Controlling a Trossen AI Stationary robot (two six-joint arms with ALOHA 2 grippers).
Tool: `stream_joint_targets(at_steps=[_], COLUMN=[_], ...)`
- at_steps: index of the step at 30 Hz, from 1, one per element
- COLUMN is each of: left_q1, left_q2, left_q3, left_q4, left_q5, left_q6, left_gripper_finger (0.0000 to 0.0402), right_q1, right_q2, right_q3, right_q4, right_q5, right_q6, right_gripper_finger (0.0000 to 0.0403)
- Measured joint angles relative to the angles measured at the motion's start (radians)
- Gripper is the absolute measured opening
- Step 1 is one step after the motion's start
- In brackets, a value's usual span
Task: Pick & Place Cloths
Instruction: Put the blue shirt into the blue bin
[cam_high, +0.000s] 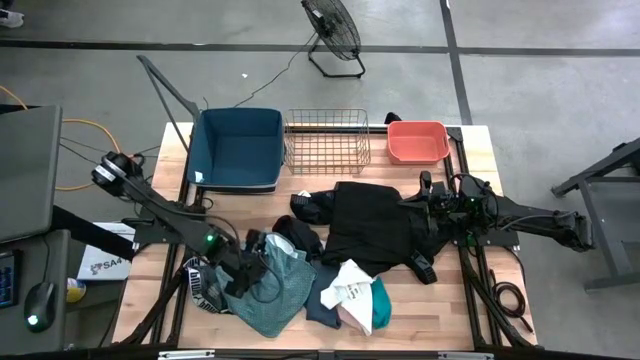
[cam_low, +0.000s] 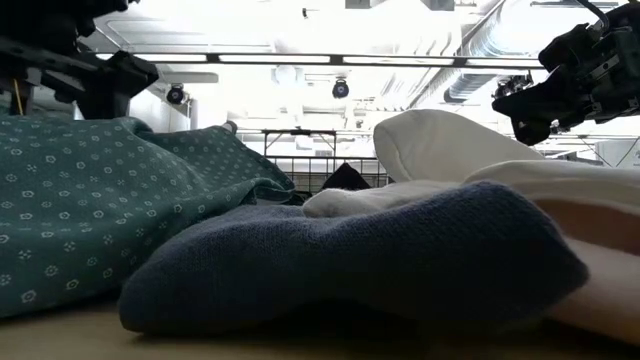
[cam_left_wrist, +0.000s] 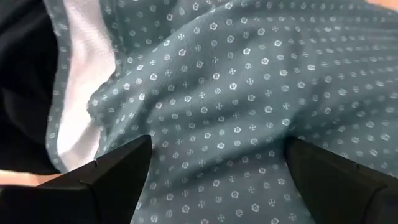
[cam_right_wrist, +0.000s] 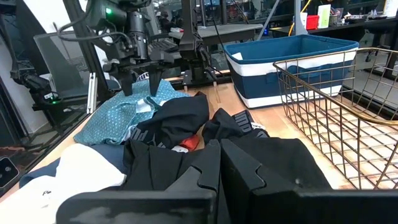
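Note:
A heap of cloths lies on the near middle of the table. It holds a teal dotted cloth (cam_high: 275, 295) (cam_low: 100, 210) (cam_right_wrist: 118, 121), a big black garment (cam_high: 370, 225) (cam_right_wrist: 180, 121), a white one (cam_high: 350, 290) (cam_low: 450, 140) and a slate grey-blue one (cam_high: 322, 300) (cam_low: 380, 250). My left gripper (cam_high: 255, 265) (cam_left_wrist: 217, 180) (cam_right_wrist: 140, 87) is open, pointing down over the teal cloth (cam_left_wrist: 249, 93). My right gripper (cam_high: 425, 190) (cam_right_wrist: 214, 174) (cam_low: 530, 105) is shut and hovers above the black garment's right side with nothing in it. My left gripper comes from above with a finger (cam_left_wrist: 118, 177) on each side of a raised fold of the teal dotted cloth (cam_left_wrist: 211, 124), which lies on the pile. Whether the fingertips touch the fabric, I cannot tell.
Along the far edge stand a blue tub (cam_high: 238, 150), a wire mesh basket (cam_high: 325, 140) and a coral tub (cam_high: 417, 142). Small black pieces (cam_high: 305, 205) lie between the pile and the basket. Bare wood shows at the table's left (cam_high: 165, 180) and right (cam_high: 490, 160).

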Motion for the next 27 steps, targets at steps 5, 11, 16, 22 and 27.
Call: stream_joint_targets(at_steps=[5, 11, 16, 22, 27], left_q1=[0.0, 0.035, 0.097, 0.15, 0.178], left_q2=[0.036, 0.086, 0.096, 0.093, 0.093], left_q3=[0.0, 0.0, -0.04, -0.102, -0.121], left_q4=[0.006, -0.007, -0.006, 0.023, 0.017], left_q5=[0.0, -0.001, -0.004, 0.028, 0.017], left_q6=[-0.005, -0.053, -0.133, -0.24, -0.35], left_gripper_finger=[0.0358, 0.0358, 0.0358, 0.0358, 0.0352], right_q1=[0.0, 0.0, 0.0, 0.0, 0.0], right_q2=[0.0, 0.0, 0.0, 0.0, 0.0], right_q3=[0.0, 0.0, 0.0, 0.0, 0.0], right_q4=[0.0, 0.0, 0.0, 0.0, 0.0], right_q5=[0.0, 0.0, 0.0, 0.0, 0.0], right_q6=[0.0, 0.0, 0.0, 0.0, 0.0], right_gripper_finger=[0.0004, 0.0004, 0.0004, 0.0004, 0.0004])
